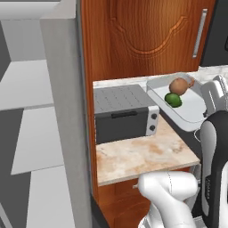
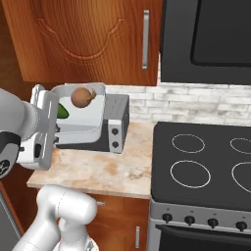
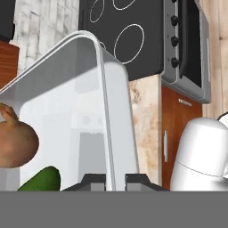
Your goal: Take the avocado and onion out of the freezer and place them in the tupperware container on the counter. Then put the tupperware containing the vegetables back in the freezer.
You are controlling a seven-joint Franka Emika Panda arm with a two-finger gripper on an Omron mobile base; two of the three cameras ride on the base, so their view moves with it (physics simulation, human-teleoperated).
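Two vegetables in the tupperware container (image 3: 67, 102), long axis away from pincer (image 3: 115, 179).

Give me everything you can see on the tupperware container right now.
The tupperware container is a shallow, pale, translucent-looking tray with rounded corners and a low rim. It is lifted off the counter and tilted, beside the toaster oven. The gripper is shut on its rim. The onion and avocado lie inside, close together but not touching.
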